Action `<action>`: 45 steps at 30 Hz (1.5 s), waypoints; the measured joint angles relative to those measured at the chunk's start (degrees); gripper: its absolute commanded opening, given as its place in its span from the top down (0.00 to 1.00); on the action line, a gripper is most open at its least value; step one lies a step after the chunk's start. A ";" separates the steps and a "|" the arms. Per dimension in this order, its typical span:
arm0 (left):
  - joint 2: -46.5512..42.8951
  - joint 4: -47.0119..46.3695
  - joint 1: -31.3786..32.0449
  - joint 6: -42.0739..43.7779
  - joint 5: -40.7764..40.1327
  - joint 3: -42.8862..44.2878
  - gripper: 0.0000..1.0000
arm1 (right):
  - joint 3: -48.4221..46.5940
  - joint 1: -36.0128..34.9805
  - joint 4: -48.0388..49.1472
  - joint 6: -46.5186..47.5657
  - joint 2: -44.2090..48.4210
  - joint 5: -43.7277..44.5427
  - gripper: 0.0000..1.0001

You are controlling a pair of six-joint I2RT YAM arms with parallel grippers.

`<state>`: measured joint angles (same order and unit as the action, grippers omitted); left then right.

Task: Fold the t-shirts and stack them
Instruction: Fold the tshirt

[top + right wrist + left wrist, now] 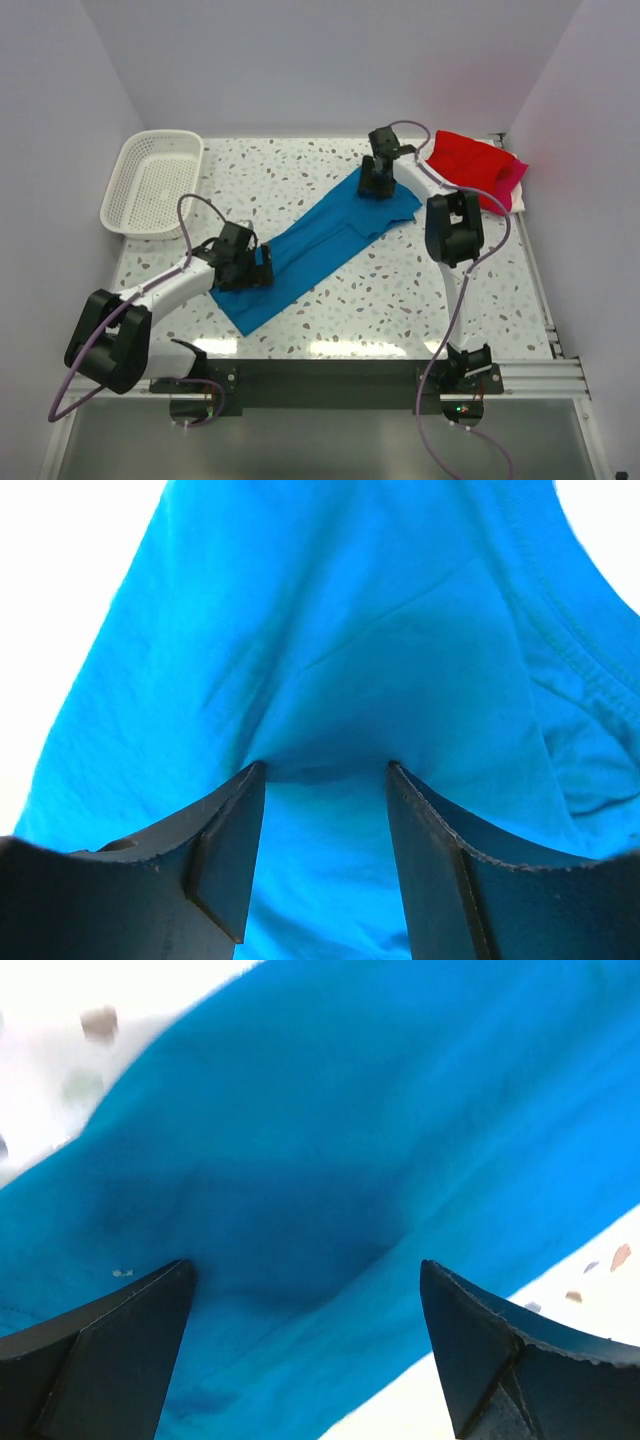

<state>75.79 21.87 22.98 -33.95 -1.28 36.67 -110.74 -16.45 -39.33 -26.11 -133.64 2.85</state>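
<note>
The bright blue t-shirt (pixel 320 245) lies folded into a long strip running diagonally across the table. My left gripper (pixel 262 266) is open, its tips down on the strip's near-left part (pixel 330 1160). My right gripper (pixel 378 186) is open at the far-right end by the collar, with its tips pressed into the cloth (pixel 330 630), which puckers between them. In the wrist views the left gripper (pixel 305 1265) and the right gripper (pixel 325 767) each have blue cloth across the gap between the jaws. The red t-shirt (pixel 465 160) lies folded at the far right on the magenta-pink one (pixel 512 180).
A white mesh basket (pixel 150 182) stands at the far left. The speckled table (pixel 400 290) is walled in on the left, back and right. The right arm's elbow (pixel 452 228) hangs beside the blue shirt's right end.
</note>
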 measured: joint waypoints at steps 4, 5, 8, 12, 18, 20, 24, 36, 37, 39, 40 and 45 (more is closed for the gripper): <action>-1.77 7.78 0.57 -0.46 0.72 1.25 0.00 | -6.29 -2.43 1.33 -0.83 -3.78 -0.50 0.43; -2.23 9.79 0.59 -0.59 0.79 1.92 0.00 | -6.36 -2.84 1.75 -0.94 -3.80 -0.66 0.42; -3.50 14.23 0.68 -0.98 0.87 5.68 0.00 | -5.16 -3.48 3.04 -1.16 -3.10 -0.94 0.38; -4.57 14.82 0.68 -0.94 0.90 9.92 0.00 | 2.38 -3.52 5.11 -1.27 1.84 -1.55 0.31; -0.96 11.21 0.70 0.11 3.15 8.13 0.00 | 13.22 -3.58 6.10 -1.25 11.61 -2.84 0.30; 0.72 10.27 0.72 0.42 3.96 6.56 0.00 | 14.99 -3.82 6.43 -1.25 13.66 -3.26 0.30; 2.27 9.99 0.72 1.01 4.68 4.94 0.00 | 16.50 -4.70 7.67 -1.31 14.43 -4.09 0.30; 2.75 7.17 0.81 3.63 9.77 3.54 0.00 | 13.55 -5.60 6.75 -1.73 8.57 -3.98 0.30; 2.82 6.88 0.81 3.80 10.51 3.43 0.00 | 12.48 -5.60 6.40 -1.73 7.72 -3.89 0.30; 3.08 6.32 0.83 4.44 12.46 3.39 0.00 | 10.01 -5.60 6.01 -1.73 6.03 -3.82 0.30; 3.26 5.95 0.90 4.59 13.60 3.39 0.00 | 8.35 -5.60 5.66 -1.75 5.07 -3.85 0.30; 4.04 4.46 2.21 4.52 20.06 3.39 0.00 | -1.22 -5.33 5.01 -1.79 -1.05 -3.65 0.30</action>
<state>79.83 26.33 25.19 -29.43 18.79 40.05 -111.96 -21.78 -34.33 -27.90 -134.69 -0.80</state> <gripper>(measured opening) 0.997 0.700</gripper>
